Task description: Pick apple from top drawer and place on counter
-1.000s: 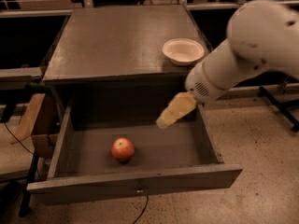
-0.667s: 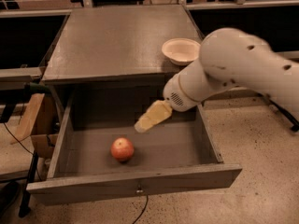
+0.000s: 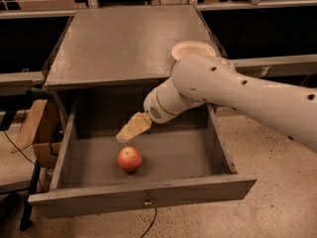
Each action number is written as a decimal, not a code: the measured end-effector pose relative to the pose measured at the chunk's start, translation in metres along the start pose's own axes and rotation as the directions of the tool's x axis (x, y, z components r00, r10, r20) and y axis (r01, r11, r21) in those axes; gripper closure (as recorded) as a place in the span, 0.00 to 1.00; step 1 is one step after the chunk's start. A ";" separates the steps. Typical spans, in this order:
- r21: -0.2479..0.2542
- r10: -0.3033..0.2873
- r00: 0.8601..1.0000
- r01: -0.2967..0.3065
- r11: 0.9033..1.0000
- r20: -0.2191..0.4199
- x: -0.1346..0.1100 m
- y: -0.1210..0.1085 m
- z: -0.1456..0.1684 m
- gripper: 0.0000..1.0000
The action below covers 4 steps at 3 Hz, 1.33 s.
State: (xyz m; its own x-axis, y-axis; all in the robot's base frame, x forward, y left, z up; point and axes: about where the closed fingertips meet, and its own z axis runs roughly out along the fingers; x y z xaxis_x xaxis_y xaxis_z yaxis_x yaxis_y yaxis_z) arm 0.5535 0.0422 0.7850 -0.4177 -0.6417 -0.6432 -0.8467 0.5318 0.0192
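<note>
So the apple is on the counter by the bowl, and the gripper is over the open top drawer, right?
Not quite. The camera view shows the apple inside the open top drawer, not on the counter by the bowl. The gripper is over the drawer.

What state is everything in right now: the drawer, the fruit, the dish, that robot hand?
top drawer: pulled open.
apple: lying loose on the drawer floor, not held.
gripper: hanging over the open drawer, just above the apple, apart from it.
bowl: upright at the right edge of the counter, partly hidden by the arm.
</note>
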 end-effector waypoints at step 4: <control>-0.071 0.013 0.993 -0.021 0.997 -0.116 0.029 0.012 0.063 0.00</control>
State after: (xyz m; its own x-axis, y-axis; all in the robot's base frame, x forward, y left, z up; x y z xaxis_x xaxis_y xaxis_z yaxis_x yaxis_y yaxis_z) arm 0.5519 0.0650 0.7187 -0.4637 -0.6948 -0.5497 -0.8590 0.5046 0.0867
